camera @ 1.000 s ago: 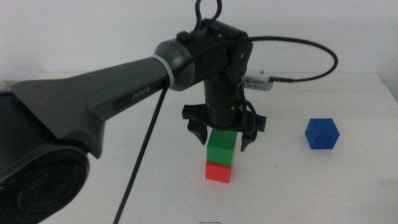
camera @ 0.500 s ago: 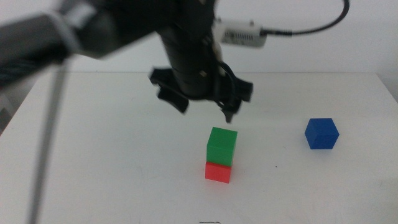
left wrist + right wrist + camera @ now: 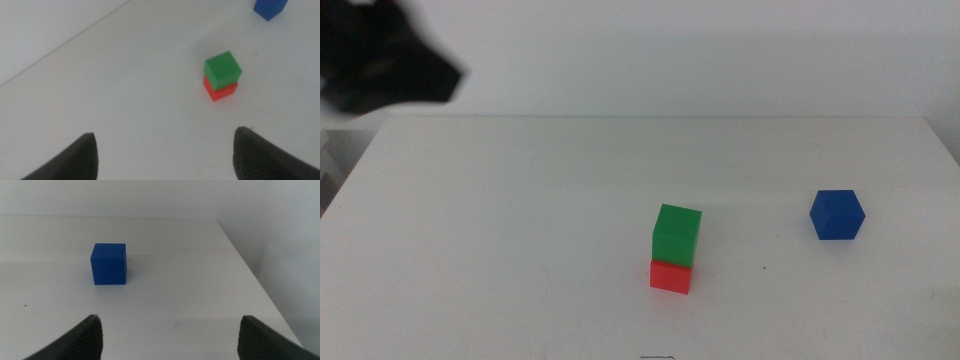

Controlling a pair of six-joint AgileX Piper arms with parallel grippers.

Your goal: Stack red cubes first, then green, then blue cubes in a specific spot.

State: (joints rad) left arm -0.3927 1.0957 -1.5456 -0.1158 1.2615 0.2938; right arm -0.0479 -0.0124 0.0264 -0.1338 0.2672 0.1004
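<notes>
Left gripper [image 3: 162, 155]: jaws spread wide, nothing between them. It hangs above the tabletop [image 3: 125, 100], well apart from the cubes. In the middle view only a dark blur of this arm [image 3: 380, 60] shows at the upper left corner, clear of the work area.

Right gripper [image 3: 167, 337]: jaws spread wide, nothing held. It is low over the tabletop, facing the blue cube [image 3: 108, 263], which stands ahead of the jaws and apart from them. This gripper does not appear in the middle view.

Green cube [image 3: 677, 234]: rests on top of the red cube [image 3: 671, 275], in contact with it. The green cube is turned slightly against the red one, so their edges do not line up; in the left wrist view the green cube [image 3: 223, 69] overhangs the red cube [image 3: 220, 90] a little. The two-cube stack stands near the middle of the white tabletop [image 3: 520, 220].

Blue cube [image 3: 837, 214]: stands alone on the tabletop, to the right of the stack and well apart from it, resting flat, near the right edge of the tabletop.
</notes>
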